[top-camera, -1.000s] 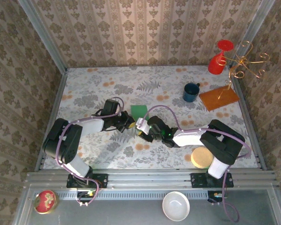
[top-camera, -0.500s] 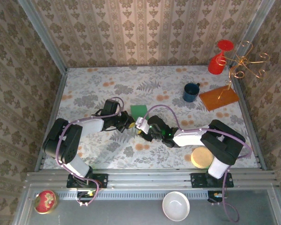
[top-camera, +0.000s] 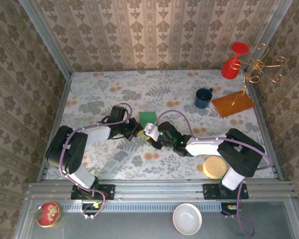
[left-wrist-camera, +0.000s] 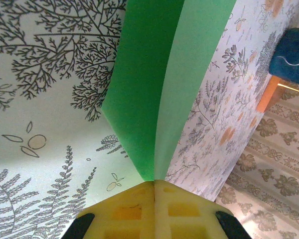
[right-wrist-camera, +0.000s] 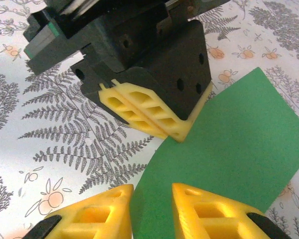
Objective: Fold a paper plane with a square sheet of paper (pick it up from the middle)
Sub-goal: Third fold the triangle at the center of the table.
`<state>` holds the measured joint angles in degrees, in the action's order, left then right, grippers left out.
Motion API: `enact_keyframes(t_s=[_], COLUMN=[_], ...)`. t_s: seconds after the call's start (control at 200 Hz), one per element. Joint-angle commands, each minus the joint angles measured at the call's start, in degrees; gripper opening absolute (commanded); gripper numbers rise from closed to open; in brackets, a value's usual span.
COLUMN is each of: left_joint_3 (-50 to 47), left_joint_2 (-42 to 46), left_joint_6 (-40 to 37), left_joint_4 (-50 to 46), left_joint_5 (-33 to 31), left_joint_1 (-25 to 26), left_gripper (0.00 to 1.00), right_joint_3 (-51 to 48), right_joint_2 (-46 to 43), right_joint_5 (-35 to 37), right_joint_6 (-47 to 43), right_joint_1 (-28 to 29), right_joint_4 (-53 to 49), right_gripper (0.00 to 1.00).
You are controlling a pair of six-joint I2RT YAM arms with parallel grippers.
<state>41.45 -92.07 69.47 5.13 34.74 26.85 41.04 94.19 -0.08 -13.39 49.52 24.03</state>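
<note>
Landmark: blue mug point(top-camera: 204, 97), standing toward the far right of the flower-patterned table point(top-camera: 99, 99).
Item: square sheet of paper point(top-camera: 148, 117), bright green, plain and unmarked.
Item, place: on the table, well to the left of the blue mug and somewhat nearer the arms.
Item, condition: bowed rather than flat, curving up from the table along the gripped edge.
Left tool point(left-wrist-camera: 154, 185): clenched on the sheet's near edge. Its yellow pads point(left-wrist-camera: 132, 211) are pressed together, and the paper comes out from between them.
Right tool point(right-wrist-camera: 150, 191): jaws a little apart, standing astride the sheet's near edge, with green paper showing in the gap. I cannot tell whether its pads point(right-wrist-camera: 99, 214) touch the paper.
Tools, place: close beside each other at the sheet's near side, both left of the blue mug and well apart from it.
</note>
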Motion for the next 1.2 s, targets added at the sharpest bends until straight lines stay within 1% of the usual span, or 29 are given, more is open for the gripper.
enact_keyframes(t_s=[0.0,0.135,0.295,0.465,0.52,0.54,0.66,0.72,0.775,0.83,0.925,1.05,1.085,1.095,1.12,1.195], left_joint_3=[0.4,0.4,0.3,0.0,-0.4,-0.6,-1.4,-0.8,1.2,3.3,5.8,11.0,12.5,12.9,13.9,16.3], left_joint_2=[1.0,1.1,1.3,2.0,2.5,2.8,5.3,6.7,7.7,8.0,6.9,2.1,0.5,0.1,-0.9,-4.1], left_joint_6=[0.5,0.5,0.6,0.6,0.3,0.1,-2.2,-5.5,-9.7,-12.9,-15.9,-20.2,-21.1,-21.4,-21.9,-22.7], left_joint_4=[-1.8,-1.8,-1.8,-2.4,-3.0,-3.2,-5.9,-8.7,-13.6,-17.1,-17.6,-20.5,-21.4,-21.6,-21.9,-22.4], left_joint_5=[0.2,0.2,0.2,-0.3,-0.7,-0.8,-2.6,-3.8,-6.0,-7.6,-6.9,-7.3,-7.8,-8.0,-8.3,-8.7], left_joint_1=[-0.2,-0.2,-0.2,-0.5,-0.9,-2.1,-4.9,-5.9,-6.0,-5.9,-4.8,-1.3,-1.2,0.1,1.0,2.0], left_gripper=[0.0,0.0,0.0,0.0,0.06,0.08,0.26,0.32,0.35,0.36,0.37,0.37,0.37,0.37,0.37,0.33], right_joint_3=[0.2,0.4,0.5,0.4,0.6,0.6,1.1,1.6,1.8,2.1,2.7,2.9,2.8,2.8,2.8,2.5], right_joint_2=[0.5,1.2,1.5,1.0,0.7,0.6,-0.3,-0.3,0.1,0.6,1.3,1.7,1.8,1.9,2.0,2.4], right_joint_5=[-1.9,-1.5,-0.4,-0.5,-1.3,-1.7,-5.9,-8.2,-10.4,-12.3,-16.1,-21.6,-22.6,-22.8,-23.3,-24.8], right_joint_6=[0.1,0.1,0.1,0.4,0.7,0.8,3.4,5.5,8.0,10.6,14.7,20.6,22.0,22.5,23.4,25.7], right_joint_1=[0.0,0.0,0.0,-0.1,-0.1,-0.3,-0.7,-1.2,-1.6,-2.1,-2.2,-2.3,-2.3,-2.3,-2.3,-2.3], right_joint_4=[-0.7,-1.0,-1.0,-1.1,-1.7,-2.0,-4.3,-5.9,-6.7,-7.1,-8.2,-7.7,-7.5,-7.5,-7.5,-6.6], right_gripper=[0.29,0.28,0.25,0.13,0.09,0.08,0.02,0.01,0.0,0.0,0.0,0.0,0.0,0.0,0.0,0.0])
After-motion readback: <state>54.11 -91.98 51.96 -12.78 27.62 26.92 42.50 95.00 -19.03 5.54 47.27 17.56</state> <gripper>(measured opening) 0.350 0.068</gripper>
